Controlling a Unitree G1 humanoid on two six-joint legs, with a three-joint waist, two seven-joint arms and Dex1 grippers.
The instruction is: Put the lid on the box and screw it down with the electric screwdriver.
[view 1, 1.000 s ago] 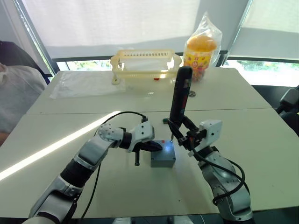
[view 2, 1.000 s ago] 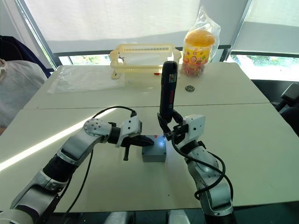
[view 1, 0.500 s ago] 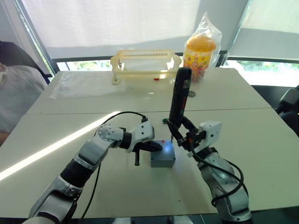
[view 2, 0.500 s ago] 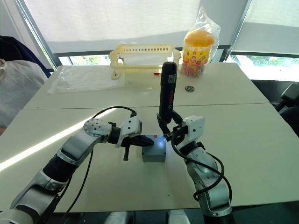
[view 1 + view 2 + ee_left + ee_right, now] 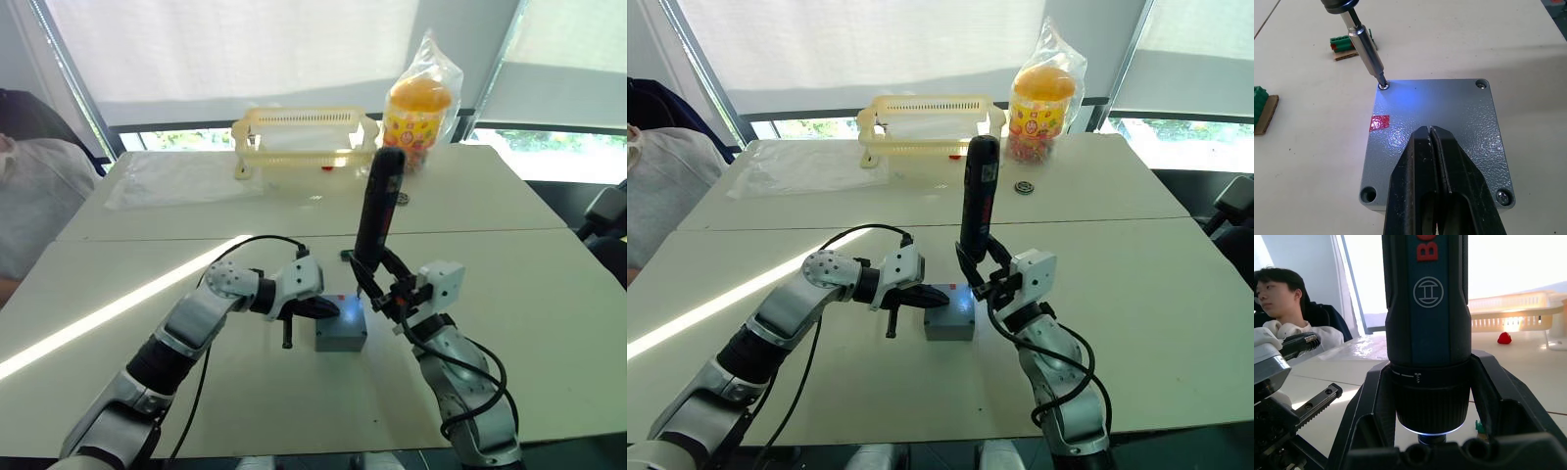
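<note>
four corner holes show on the lid (image 5: 1437, 125), and that tells you how far you are. the lid already sits flush on the box (image 5: 342, 330), which stands on the table (image 5: 549, 294) between the two grippers. in the left wrist view two corners carry a seated screw head, the bit stands in a third, and the last corner looks like an open hole, though you cannot be sure it is empty. so your placing step is done and the screwing looks roughly half done.

your right gripper (image 5: 982, 276) is clamped around the lower body of the electric screwdriver (image 5: 375, 211), holding it nearly upright with a slight lean. its light is on and throws a blue glow over the lid next to the red mark (image 5: 1379, 123). your left gripper (image 5: 1431, 134) has its two fingers pressed together with nothing between them, tips resting on the lid, apparently to steady the box.

as for containers, the yellow basket (image 5: 306, 133) stands well apart at the far side of the table. something small and red lies at its base; whether in it or beside it you cannot tell. next to it stands an orange-lidded jar in a clear bag (image 5: 421, 93).
</note>
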